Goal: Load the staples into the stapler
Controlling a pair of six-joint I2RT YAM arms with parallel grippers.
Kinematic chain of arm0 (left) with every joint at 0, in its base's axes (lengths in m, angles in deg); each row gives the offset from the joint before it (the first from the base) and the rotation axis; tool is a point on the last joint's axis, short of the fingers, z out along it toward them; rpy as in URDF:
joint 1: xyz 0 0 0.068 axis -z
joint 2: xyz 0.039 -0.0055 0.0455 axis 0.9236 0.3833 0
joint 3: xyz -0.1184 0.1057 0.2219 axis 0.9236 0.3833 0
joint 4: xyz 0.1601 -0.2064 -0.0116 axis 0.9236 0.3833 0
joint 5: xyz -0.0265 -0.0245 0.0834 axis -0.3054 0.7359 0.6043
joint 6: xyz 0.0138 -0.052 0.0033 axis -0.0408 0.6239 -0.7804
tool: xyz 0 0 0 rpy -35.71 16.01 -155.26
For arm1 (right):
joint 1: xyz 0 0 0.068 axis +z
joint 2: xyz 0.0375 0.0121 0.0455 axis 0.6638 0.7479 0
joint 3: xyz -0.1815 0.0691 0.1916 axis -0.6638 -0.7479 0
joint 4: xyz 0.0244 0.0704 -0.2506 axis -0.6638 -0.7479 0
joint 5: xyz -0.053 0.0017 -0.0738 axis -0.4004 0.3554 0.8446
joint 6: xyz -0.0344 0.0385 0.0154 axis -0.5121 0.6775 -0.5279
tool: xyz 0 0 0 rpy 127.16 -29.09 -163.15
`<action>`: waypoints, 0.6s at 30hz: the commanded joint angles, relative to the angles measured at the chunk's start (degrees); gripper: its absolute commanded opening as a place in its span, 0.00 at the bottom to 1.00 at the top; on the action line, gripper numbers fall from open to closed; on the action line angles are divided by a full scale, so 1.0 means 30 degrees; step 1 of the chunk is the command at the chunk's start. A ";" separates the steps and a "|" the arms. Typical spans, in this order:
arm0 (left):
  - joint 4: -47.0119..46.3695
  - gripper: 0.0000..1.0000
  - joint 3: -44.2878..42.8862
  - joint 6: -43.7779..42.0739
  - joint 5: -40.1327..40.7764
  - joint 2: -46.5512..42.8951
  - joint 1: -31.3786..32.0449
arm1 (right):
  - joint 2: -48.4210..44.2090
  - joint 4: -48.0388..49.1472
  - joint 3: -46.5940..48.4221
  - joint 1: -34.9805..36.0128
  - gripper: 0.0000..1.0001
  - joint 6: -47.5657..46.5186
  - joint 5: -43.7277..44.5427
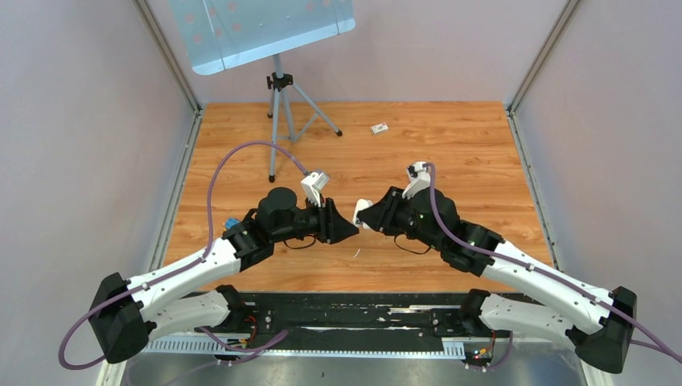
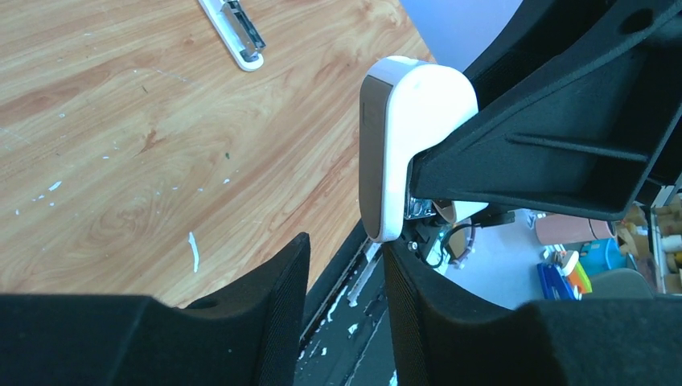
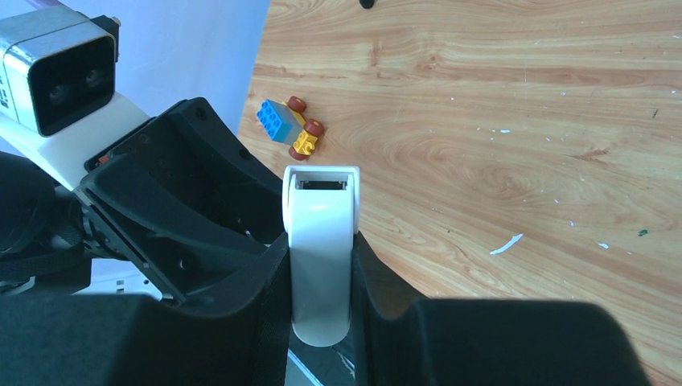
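Note:
My right gripper (image 1: 371, 215) (image 3: 320, 241) is shut on the white stapler (image 3: 322, 209), held off the table with its slotted end pointing at the left arm. The stapler also shows in the top view (image 1: 363, 214) and in the left wrist view (image 2: 402, 137). My left gripper (image 1: 351, 229) (image 2: 346, 245) is open and empty, its fingertips just below the stapler's end. The staples (image 2: 245, 28), grey ridged metal on a white piece, lie on the far table (image 1: 379, 128), well away from both grippers.
A tripod (image 1: 277, 121) with a shiny panel stands at the back left. A blue and yellow toy brick car (image 3: 285, 127) sits by the left arm (image 1: 231, 223). A white scrap (image 1: 356, 253) lies under the grippers. A black rail (image 1: 346, 310) runs along the near edge.

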 commanded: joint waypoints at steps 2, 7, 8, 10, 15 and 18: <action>-0.0577 0.48 -0.0366 -0.0580 0.0024 0.0092 0.0162 | 0.0185 0.0361 0.0303 0.0424 0.00 0.0185 0.0468; -0.0601 0.51 -0.0250 -0.0892 0.0316 0.0039 0.0162 | 0.0500 0.0380 0.0483 0.0447 0.00 0.0192 0.0306; -0.0611 0.50 -0.0252 -0.0971 0.0362 0.0080 0.0162 | 0.0584 0.0418 0.0499 0.0464 0.00 0.0215 0.0164; -0.0570 0.48 -0.0330 -0.1118 0.0523 0.0166 0.0162 | 0.0759 0.0469 0.0515 0.0492 0.00 0.0240 0.0035; -0.0264 0.42 -0.0490 -0.1581 0.1185 0.0265 0.0147 | 0.1150 0.0696 0.0494 0.0663 0.00 0.0309 -0.0193; -0.0172 0.38 -0.0460 -0.1782 0.1681 0.0219 0.0162 | 0.1347 0.0916 0.0546 0.0792 0.00 0.0315 -0.0250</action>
